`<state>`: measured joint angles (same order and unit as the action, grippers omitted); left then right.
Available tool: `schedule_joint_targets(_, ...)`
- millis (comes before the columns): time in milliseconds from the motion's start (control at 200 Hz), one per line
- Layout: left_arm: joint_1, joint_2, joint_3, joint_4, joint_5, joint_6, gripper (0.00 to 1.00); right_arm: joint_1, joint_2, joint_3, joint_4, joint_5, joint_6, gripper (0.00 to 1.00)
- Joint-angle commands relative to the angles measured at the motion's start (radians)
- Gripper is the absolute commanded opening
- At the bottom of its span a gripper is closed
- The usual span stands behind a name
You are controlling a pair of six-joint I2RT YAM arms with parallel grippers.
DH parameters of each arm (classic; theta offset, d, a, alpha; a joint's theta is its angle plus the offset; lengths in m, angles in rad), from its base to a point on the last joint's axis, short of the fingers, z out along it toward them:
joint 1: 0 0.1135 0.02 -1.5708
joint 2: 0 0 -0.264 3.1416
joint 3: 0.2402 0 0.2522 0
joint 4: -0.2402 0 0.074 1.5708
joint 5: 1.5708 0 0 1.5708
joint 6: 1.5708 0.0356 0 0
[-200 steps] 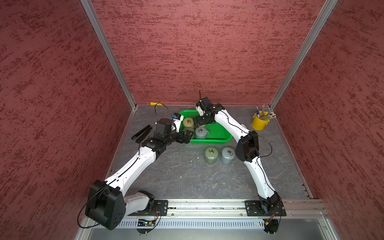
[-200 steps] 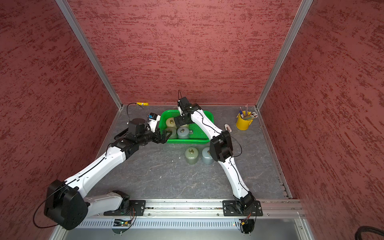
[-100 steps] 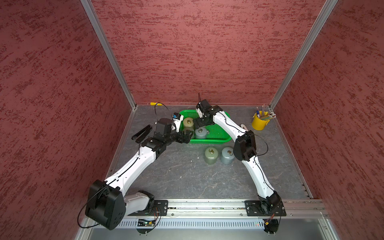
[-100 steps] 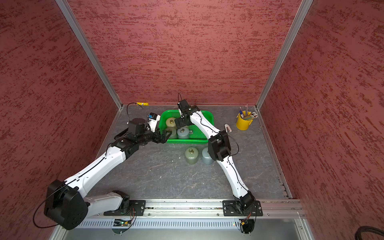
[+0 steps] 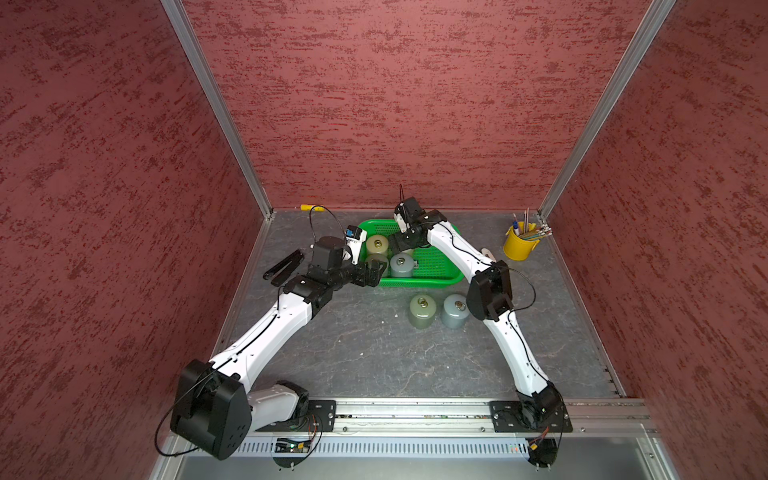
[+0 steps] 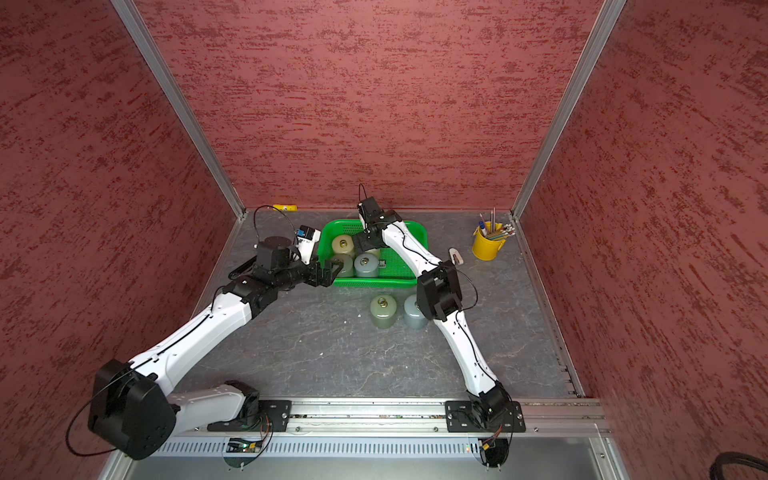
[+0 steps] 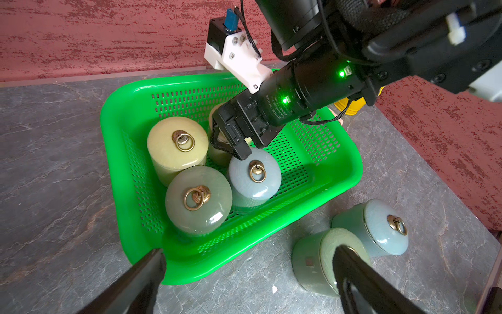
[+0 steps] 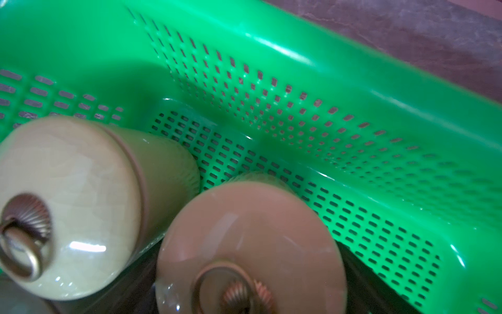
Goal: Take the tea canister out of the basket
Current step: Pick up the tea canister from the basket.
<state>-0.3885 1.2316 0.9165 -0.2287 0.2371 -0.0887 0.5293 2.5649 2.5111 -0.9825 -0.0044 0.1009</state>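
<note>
Tea canister (image 8: 250, 244), tan lid, stands upright in the green basket (image 7: 130, 89) beside a cream canister (image 7: 178, 144). We see right gripper (image 7: 229, 144) straddling it, jaws wide; we can't tell if they pinch. Left gripper (image 7: 250, 250) spread, one finger just beside a basket corner.

White-and-black left arm (image 5: 286, 316) reaching forward low, black left gripper (image 5: 371, 272) slanted forward and down, fingers (image 7: 135, 282) spread wide, right arm (image 5: 451, 245) folded over, right gripper (image 7: 229, 146) angled steeply down, fingers apart.
</note>
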Motion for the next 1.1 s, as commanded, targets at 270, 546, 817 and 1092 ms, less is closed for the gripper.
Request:
schedule_joint_targets(270,-0.007,0.008,0.022,-0.012,-0.008,0.017,1.00,-0.009,0.022,0.020,-0.006,0.043,0.016,0.79)
schedule_joint_targets(546,-0.007,0.008,0.024,-0.013,-0.010,0.018,1.00,-0.011,-0.060,-0.084,0.033,0.052,0.017,0.61)
schedule_joint_targets(817,-0.007,0.007,0.031,-0.012,-0.008,0.020,1.00,-0.021,-0.121,-0.162,0.044,0.100,0.013,0.08)
schedule_joint_targets(1092,-0.007,0.010,0.038,-0.012,-0.003,0.019,1.00,-0.032,-0.211,-0.235,0.066,0.144,0.005,0.00)
